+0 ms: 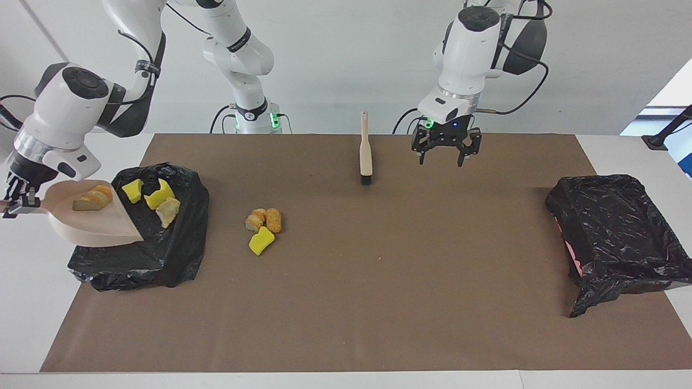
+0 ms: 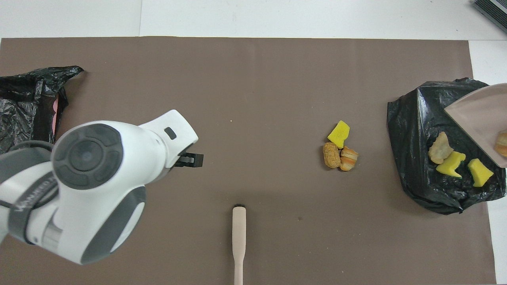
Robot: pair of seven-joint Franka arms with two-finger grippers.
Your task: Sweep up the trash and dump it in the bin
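Trash: dump under way at the bin by the right arm's end; a second heap waits on the mat

Reading the facing view from its left edge across:

1. Right gripper (image 1: 16, 201). Clamped tight on the handle of the dustpan (image 1: 92, 222), holding it over the near bin's edge.
2. Dustpan. You have it tipped, mouth toward the bin. One bread-like piece sits on the pan near the handle.
3. Near bin (image 1: 162, 254), lined with black plastic, toward the right arm's end of the table. Two yellow chunks (image 1: 147, 193) and one pale bread piece (image 1: 167, 209) lie on its liner, just past the pan's lip.
4. Loose trash (image 1: 263, 226): two bread pieces and one yellow chunk, touching, on the brown mat (image 1: 346, 302) between that bin and the brush.
5. Brush (image 1: 366, 154). Lies on the mat near the robots, bristles pointing away from them, nothing gripping it.
6. Left gripper (image 1: 446, 154). Fingers spread wide, empty, hanging over the mat beside the brush.
7. Second lined bin (image 1: 616, 237), at the left arm's end.

Step in hand, by my judgement: emptying the pan, partly done. Your next move likely calls for a steeper tilt to shed the last piece. Then you need the brush taken up and the pan set on the mat beside the loose heap.
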